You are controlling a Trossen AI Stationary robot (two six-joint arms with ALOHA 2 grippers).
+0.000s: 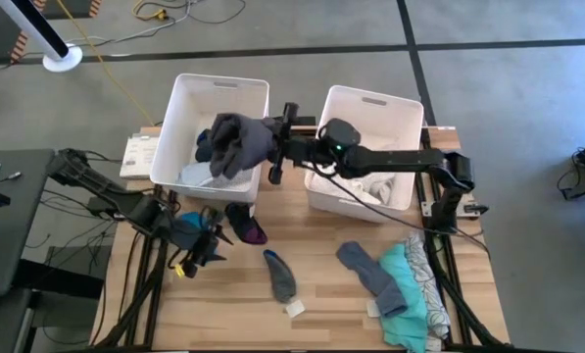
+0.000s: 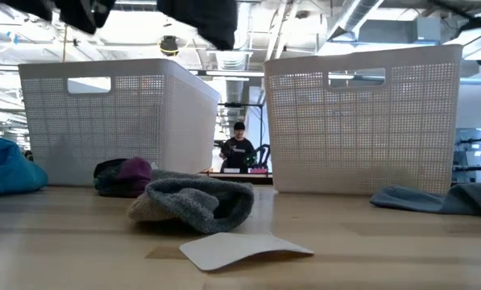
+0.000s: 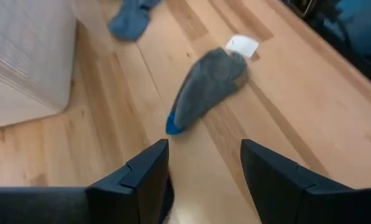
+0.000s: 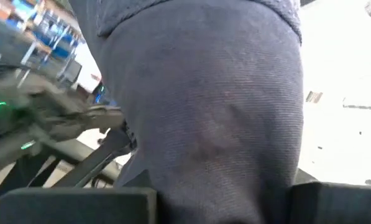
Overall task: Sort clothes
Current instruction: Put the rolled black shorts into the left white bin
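Two grippers under my control: right gripper [image 1: 272, 137] clamps dark grey garment [image 1: 239, 142] above left bin [image 1: 189, 98]; left gripper [image 1: 206, 250] hovers open over table [image 1: 321, 314], near grey sock [image 3: 207, 87].

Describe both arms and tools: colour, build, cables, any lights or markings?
Both arms are dark, near black, built of slim jointed links. The right arm has a bulky rounded housing with a small green light, and loose cables hang under it. The left arm trails dark cables; yellow and blue bits show near the left tool. Its fingers are matte black, blocky, with chamfered edges. No markings are legible.
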